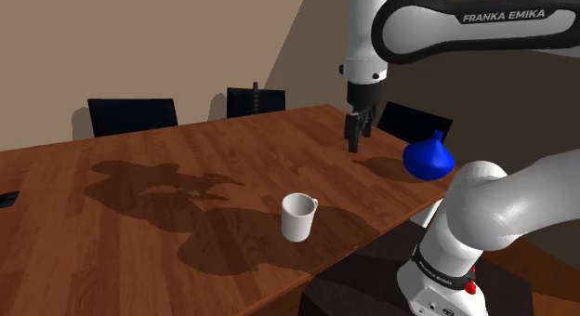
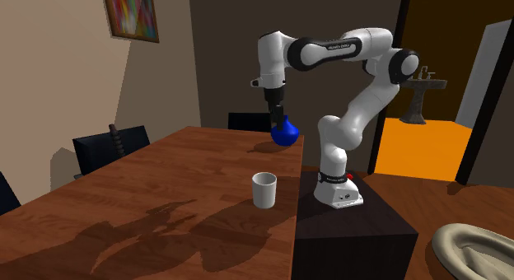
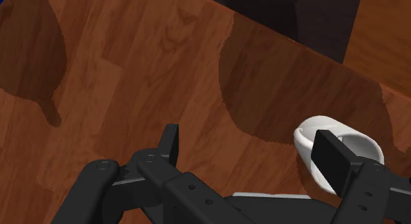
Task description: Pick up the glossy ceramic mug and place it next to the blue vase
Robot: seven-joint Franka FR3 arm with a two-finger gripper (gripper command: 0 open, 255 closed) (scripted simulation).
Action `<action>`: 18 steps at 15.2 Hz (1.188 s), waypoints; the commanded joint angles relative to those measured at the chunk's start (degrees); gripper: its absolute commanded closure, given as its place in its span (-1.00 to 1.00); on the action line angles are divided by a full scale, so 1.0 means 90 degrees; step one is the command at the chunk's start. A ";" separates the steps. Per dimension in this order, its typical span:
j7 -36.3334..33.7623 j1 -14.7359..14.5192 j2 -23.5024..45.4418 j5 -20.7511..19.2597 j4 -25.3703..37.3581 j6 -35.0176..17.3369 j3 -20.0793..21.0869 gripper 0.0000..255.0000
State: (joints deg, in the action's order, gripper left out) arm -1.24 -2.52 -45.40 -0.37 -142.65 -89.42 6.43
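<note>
Mug (image 1: 298,217) stands ungrasped, well apart from blue vase (image 1: 428,157); gripper (image 1: 355,143) hangs open and empty near vase; pick and placement both pending.

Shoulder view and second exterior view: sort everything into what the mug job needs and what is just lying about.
For the job: white mug, blue vase, the open tool, the wooden table they stand on.

Lying about: dark chairs behind the table, painting on the wall.

White mug (image 1: 298,217), blue vase (image 1: 428,157), reddish-brown wood-grain table (image 1: 93,254), black claw (image 1: 356,147)
</note>
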 commanded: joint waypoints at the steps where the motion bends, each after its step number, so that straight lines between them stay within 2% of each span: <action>1: -0.0272 -0.0078 0.0137 0.0198 -0.0179 -0.0359 0.0214 -1.00; 11: -0.1660 -0.0446 0.1433 0.1013 -0.0397 -0.2123 0.1437 -1.00; 18: -0.2661 -0.0486 0.2793 0.1079 -0.0043 -0.3313 0.2267 -1.00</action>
State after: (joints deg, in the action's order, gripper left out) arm -23.82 -6.96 -22.15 9.54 -144.02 -118.06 25.84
